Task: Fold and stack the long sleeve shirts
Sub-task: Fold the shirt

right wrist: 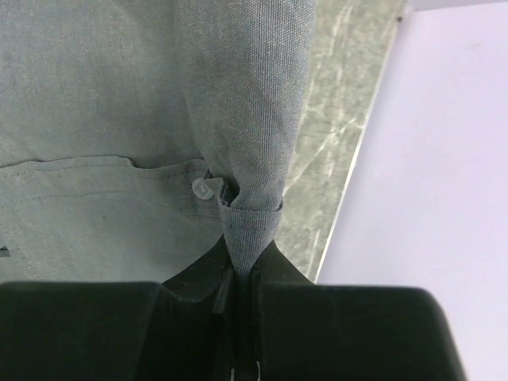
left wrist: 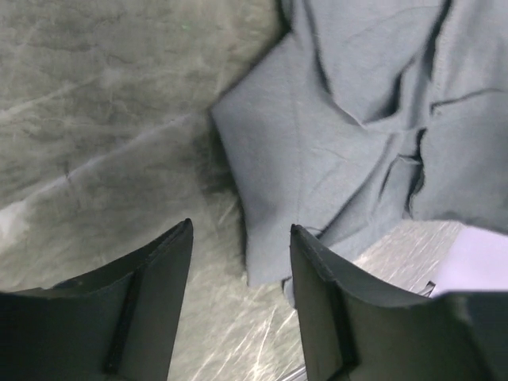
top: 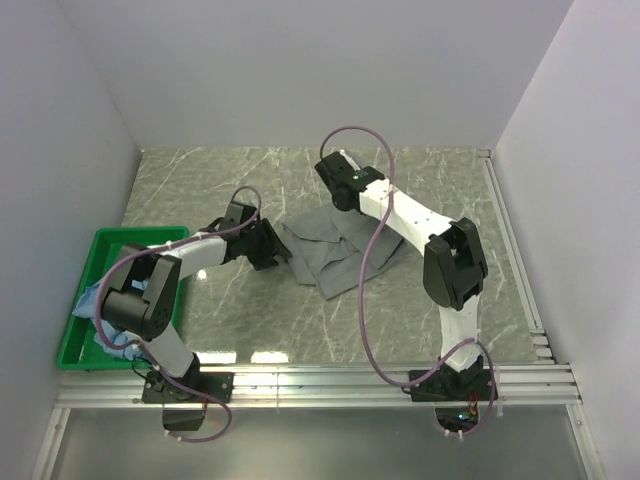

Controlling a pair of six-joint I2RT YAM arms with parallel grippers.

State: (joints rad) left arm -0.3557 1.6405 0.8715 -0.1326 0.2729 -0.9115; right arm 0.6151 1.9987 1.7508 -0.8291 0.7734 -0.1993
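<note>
Tightly, right end effector (right wrist: 242,274) pinches shirt (right wrist: 119,119), left end effector (left wrist: 240,230) parted

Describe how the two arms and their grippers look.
Both the left arm and right arm have white links with black joints, each trailed by a looping mauve cable. The left gripper and right gripper have plain matte black fingers.
</note>
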